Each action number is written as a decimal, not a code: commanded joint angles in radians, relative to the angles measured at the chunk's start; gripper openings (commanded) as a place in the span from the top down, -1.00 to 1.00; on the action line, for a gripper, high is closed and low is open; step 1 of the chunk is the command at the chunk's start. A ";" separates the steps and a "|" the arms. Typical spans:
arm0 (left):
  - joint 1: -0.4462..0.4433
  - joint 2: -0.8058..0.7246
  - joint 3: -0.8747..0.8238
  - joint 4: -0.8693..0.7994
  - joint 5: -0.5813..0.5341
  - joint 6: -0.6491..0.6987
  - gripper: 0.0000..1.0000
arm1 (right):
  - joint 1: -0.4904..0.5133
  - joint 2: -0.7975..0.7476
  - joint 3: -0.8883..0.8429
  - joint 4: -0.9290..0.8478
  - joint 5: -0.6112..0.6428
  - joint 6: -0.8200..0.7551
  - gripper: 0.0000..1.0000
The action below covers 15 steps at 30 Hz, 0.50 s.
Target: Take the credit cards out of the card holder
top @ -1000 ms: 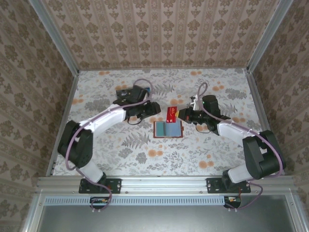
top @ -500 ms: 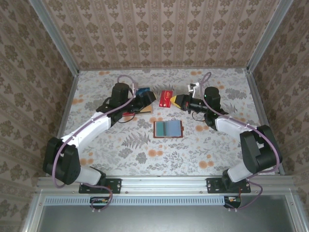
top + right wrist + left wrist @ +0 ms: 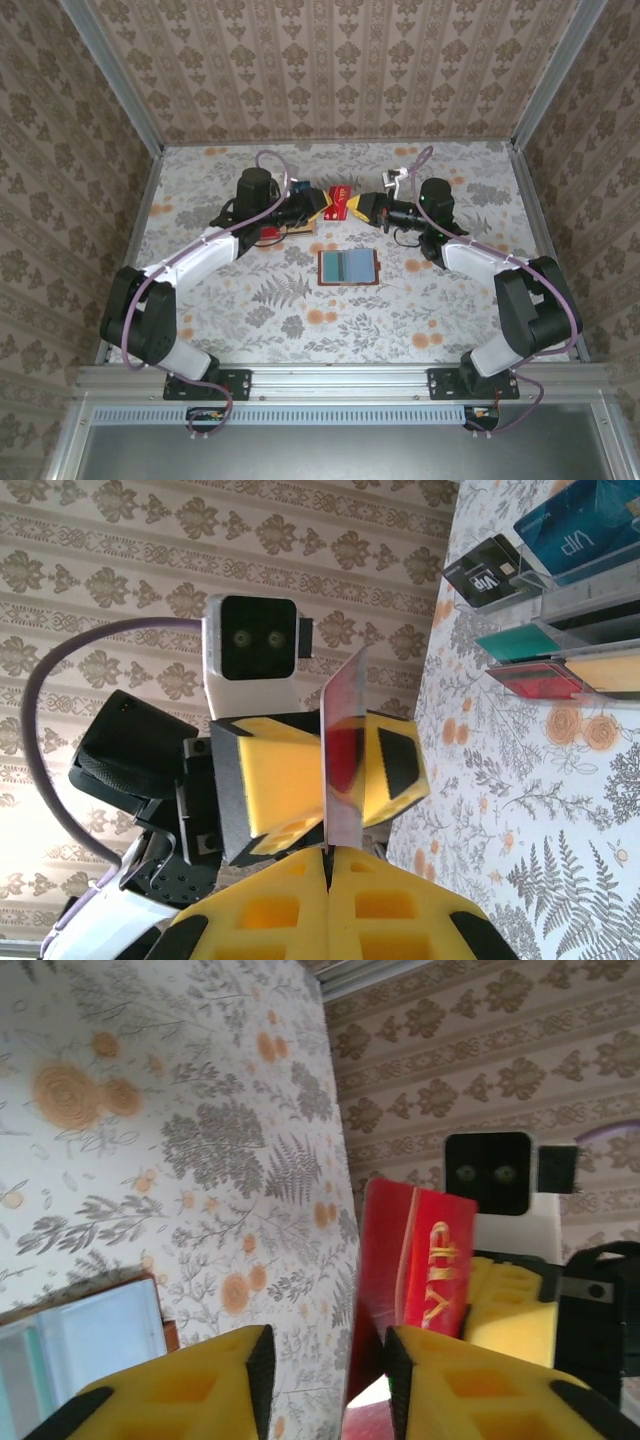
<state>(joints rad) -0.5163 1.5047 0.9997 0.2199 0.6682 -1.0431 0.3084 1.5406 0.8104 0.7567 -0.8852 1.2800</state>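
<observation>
Basically, right gripper (image 3: pixel 327 865) clamps red VIP card (image 3: pixel 420 1260), edge-on in right wrist view; left gripper (image 3: pixel 325 1360) straddles it, jaws apart. Card holder (image 3: pixel 348 266) open mid-frame top view, cropped lower left in left wrist view.

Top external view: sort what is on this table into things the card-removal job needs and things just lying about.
Job in hand:
- red card, clamped in the right hand and reaching between the open fingers of the left hand
- card holder, lying open on the table

Lying about:
- clear tray, which the job never names
- flowered table cover
</observation>
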 commanded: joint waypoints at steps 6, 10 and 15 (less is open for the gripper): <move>0.001 0.005 -0.012 0.153 0.074 -0.053 0.57 | 0.015 0.027 0.021 0.030 -0.020 0.000 1.00; 0.002 0.002 -0.017 0.162 0.084 -0.054 0.71 | 0.015 0.034 0.021 0.024 -0.016 -0.005 1.00; 0.005 -0.001 -0.022 0.184 0.112 -0.056 1.00 | 0.014 0.034 0.015 0.001 -0.014 -0.020 0.98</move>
<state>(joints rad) -0.5114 1.5047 0.9821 0.3527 0.7280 -1.1038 0.3168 1.5684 0.8104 0.7593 -0.8883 1.2793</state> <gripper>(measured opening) 0.050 0.066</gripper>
